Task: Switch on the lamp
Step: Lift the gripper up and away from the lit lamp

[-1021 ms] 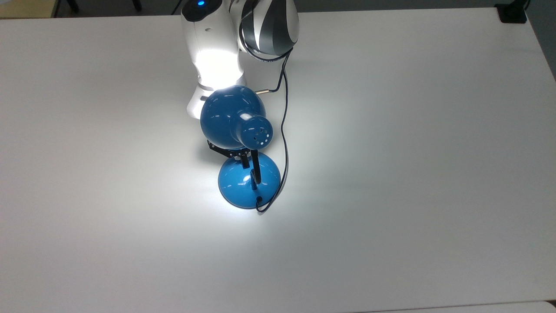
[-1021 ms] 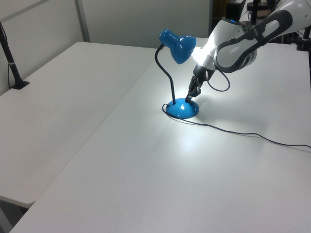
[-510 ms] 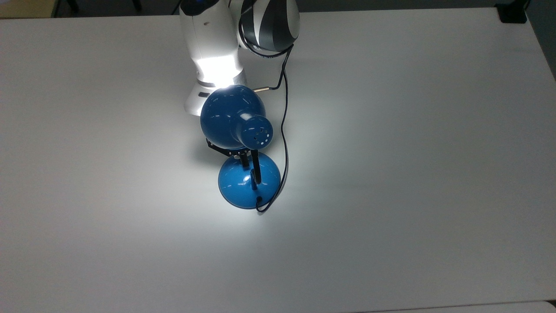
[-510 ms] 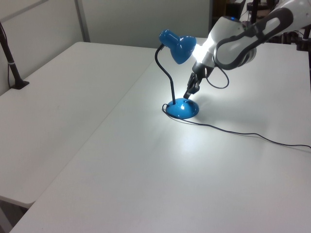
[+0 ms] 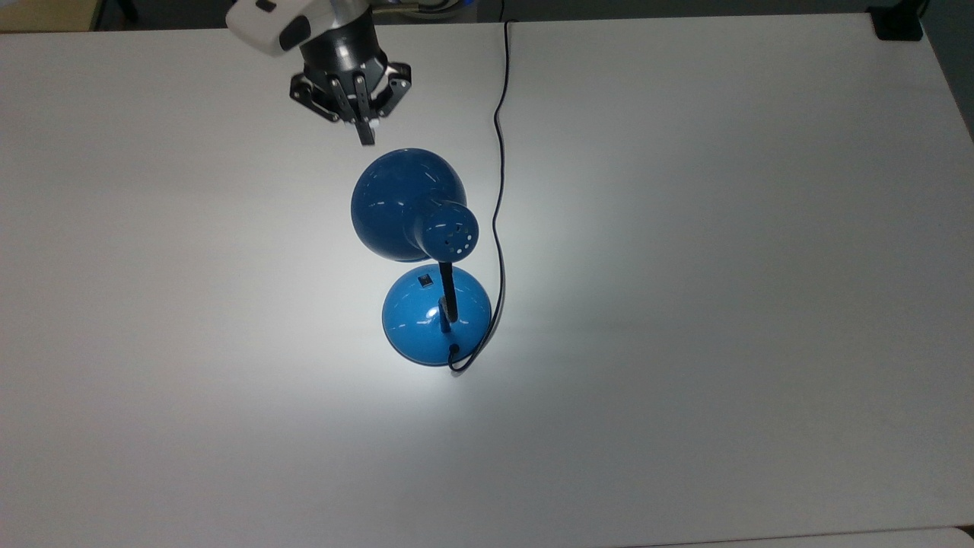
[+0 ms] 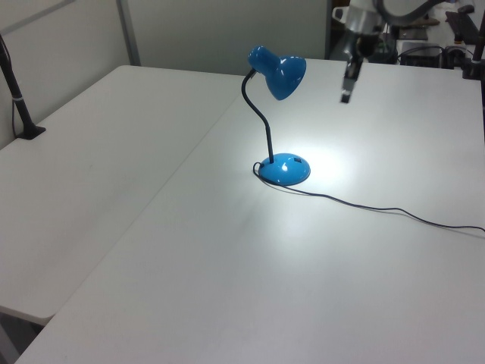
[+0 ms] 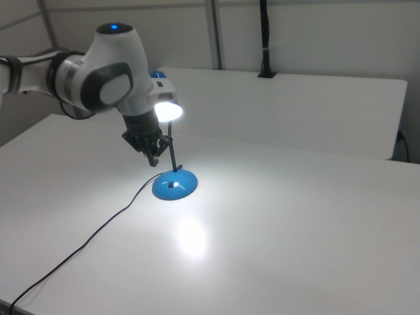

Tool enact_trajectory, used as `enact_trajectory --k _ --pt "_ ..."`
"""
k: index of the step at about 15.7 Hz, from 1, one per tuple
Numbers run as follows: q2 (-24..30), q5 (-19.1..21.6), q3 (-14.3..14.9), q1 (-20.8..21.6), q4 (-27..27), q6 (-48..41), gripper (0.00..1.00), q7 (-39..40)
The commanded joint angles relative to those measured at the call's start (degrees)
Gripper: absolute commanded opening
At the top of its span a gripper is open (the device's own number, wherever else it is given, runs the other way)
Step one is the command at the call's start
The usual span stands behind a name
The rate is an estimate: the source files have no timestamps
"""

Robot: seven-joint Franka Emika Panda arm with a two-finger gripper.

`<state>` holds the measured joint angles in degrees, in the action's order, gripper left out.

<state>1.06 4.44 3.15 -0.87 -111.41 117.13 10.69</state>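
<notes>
The end effector (image 5: 367,137), fingers together and empty, hangs in the air beyond the shade of the lit lamp (image 5: 415,205), which stands mid-bench (image 5: 723,304) casting a bright pool around its base.

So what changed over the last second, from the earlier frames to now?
The gripper lifted off the switch on the lamp base and pulled back toward the top view's top; it now hangs clear of the shade, fingers together, holding nothing. The lamp, lit throughout, its cord and the table stayed put.
</notes>
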Motion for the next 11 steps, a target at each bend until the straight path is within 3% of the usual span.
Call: enact_trajectory --k 1,2,3,11 --pt "0.78 -3.83 0.45 -0.18 7.68 -13.48 0.4 -5.86" --pt "1.22 -3.92 0.54 -0.27 8.91 -15.94 0.79 -6.03" --pt "1.49 -4.26 0.71 -0.18 9.71 -18.23 1.0 -6.12" --pt "1.49 -3.83 0.72 -2.91 12.97 -21.86 1.0 -7.35"
